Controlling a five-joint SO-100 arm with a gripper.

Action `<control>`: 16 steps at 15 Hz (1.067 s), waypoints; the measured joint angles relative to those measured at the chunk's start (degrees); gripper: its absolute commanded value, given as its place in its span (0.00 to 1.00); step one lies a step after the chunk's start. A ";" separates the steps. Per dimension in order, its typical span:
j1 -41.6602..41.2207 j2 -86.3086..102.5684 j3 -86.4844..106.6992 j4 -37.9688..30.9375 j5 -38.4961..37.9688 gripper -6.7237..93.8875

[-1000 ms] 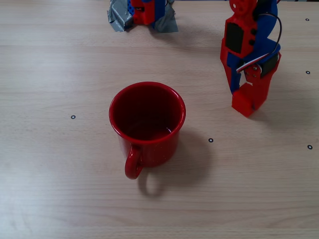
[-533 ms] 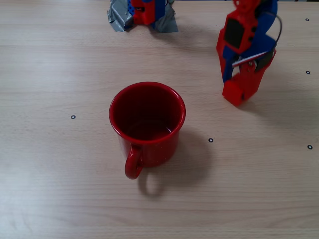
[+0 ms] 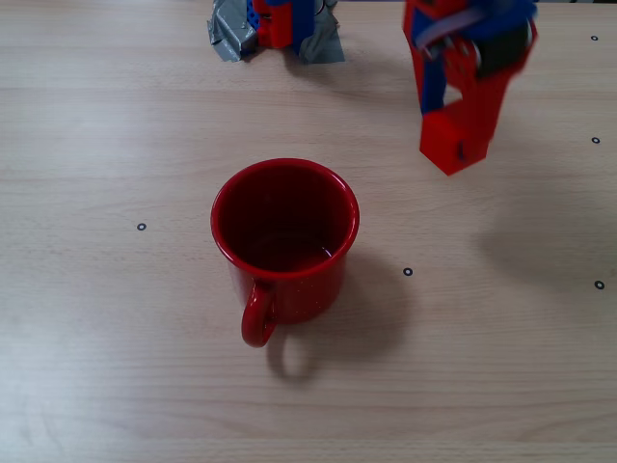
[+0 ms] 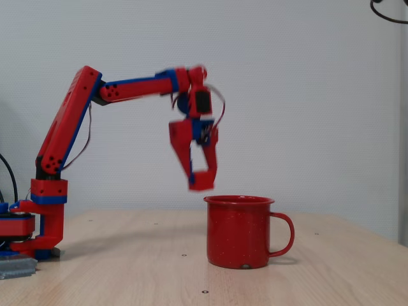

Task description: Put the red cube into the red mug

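The red mug (image 3: 285,253) stands upright on the wooden table, handle toward the near edge; in the side-on fixed view the red mug (image 4: 239,233) has its handle on the right. My gripper (image 3: 463,130) hangs in the air up and to the right of the mug, shut on the red cube (image 3: 445,145). From the side, the gripper (image 4: 203,173) points down with the red cube (image 4: 201,182) at its tip. The cube sits just above rim height, beside the mug's left edge and slightly blurred.
The arm's base (image 3: 278,24) sits on grey tape at the table's far edge; from the side the base (image 4: 29,233) is at the left. Small black dot marks (image 3: 408,272) are spread over the tabletop. A dark cable (image 4: 389,9) loops in at the top right.
The gripper has risen off the table with the red cube in it and shifted a little left toward the mug. The mug has not moved.
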 measured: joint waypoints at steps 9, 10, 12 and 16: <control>18.02 6.86 -11.16 -1.85 -6.50 0.07; 19.07 10.11 -5.89 -4.66 -7.56 0.07; 21.27 12.48 3.25 -10.90 -7.73 0.07; 22.06 15.47 23.91 -21.80 -7.91 0.07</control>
